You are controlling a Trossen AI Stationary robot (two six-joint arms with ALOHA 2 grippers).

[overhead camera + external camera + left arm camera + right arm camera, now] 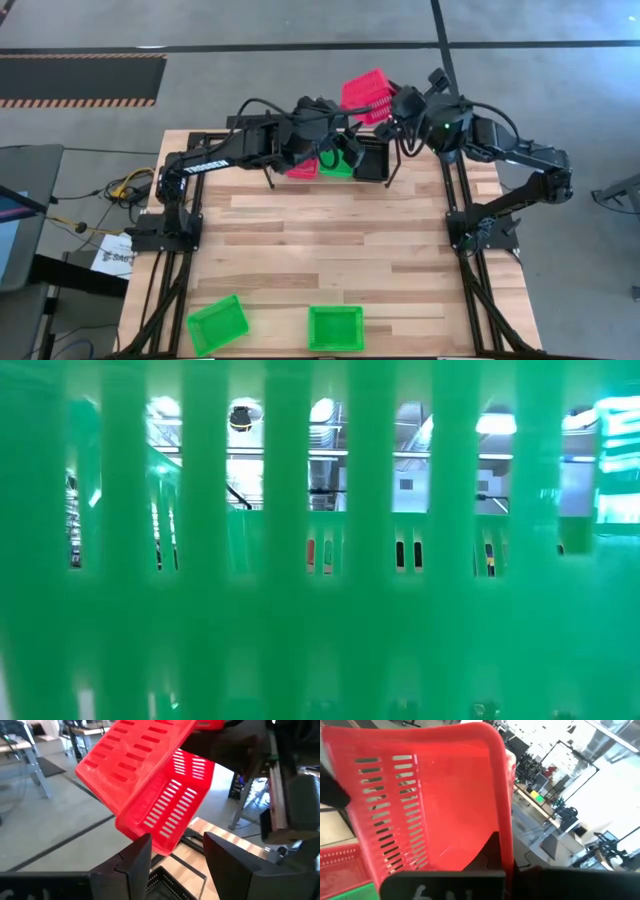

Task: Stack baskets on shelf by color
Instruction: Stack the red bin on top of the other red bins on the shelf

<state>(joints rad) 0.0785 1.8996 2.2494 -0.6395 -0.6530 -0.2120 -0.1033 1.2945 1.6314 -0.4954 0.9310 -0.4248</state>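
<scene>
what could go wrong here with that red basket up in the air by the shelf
The right pincer is shut on the rim of the red basket, which hangs tilted at the table's far edge, so it might slip or swing and fall to the floor. The left pincer stands open just under it, so the two arms, already crowded there, might collide. Lowered askew, it might not nest on the red basket on the shelf.

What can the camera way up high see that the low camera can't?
Only the high view shows the right gripper shut on a tilted red basket above the table's far edge, the open left gripper beside it, and the wooden table. Only the low view shows ceiling lights through green slots. Both share a green basket, which fills the low view.
</scene>
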